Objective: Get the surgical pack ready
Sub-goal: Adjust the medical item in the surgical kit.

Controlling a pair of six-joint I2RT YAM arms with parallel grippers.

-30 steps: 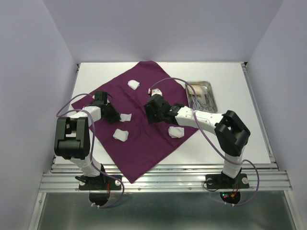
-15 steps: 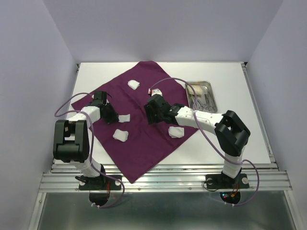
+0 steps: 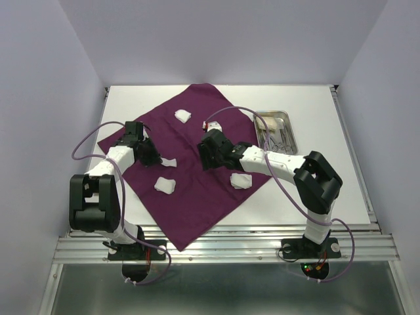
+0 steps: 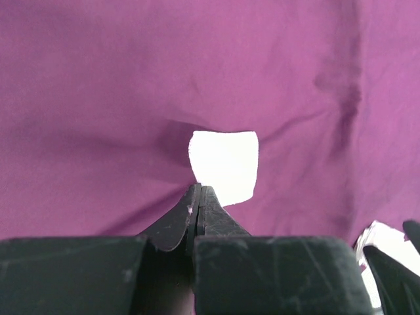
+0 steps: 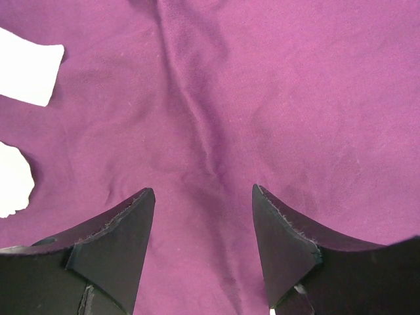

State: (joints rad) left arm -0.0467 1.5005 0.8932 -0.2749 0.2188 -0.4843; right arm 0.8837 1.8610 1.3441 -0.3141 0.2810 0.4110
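Left wrist view: at the bottom of the frame the left gripper [image 4: 199, 191] is seen with its two fingers pressed flat together, no gap left between them. Whether any fabric is pinched there cannot be told. Just past the tips, met by them at its lower left edge, a white gauze wad [image 4: 223, 161] is laid on the purple cloth wrap [image 4: 98, 79], which is puckered into creases around it.

In the right wrist view the right gripper [image 5: 202, 190] is held wide apart, with only bare cloth between the fingers. Two gauze wads [image 5: 26, 65] are cut off by the left edge, well apart from the fingers.

In the top external view the cloth wrap [image 3: 197, 200] is spread as a diamond on the white table [image 3: 328, 105]. Toward the bottom two wads are found, one left of centre [image 3: 165, 186] and one right of centre [image 3: 241, 180]. Higher up, the left gripper [image 3: 151, 157] is set low over the cloth's left part, and the right gripper [image 3: 209, 157] at its middle. A further wad [image 3: 182, 116] is seen near the upper corner. At the upper right, off the cloth and beside its edge, a steel tray [image 3: 293, 131] is placed, with silver instruments [image 3: 274, 136] laid inside it.
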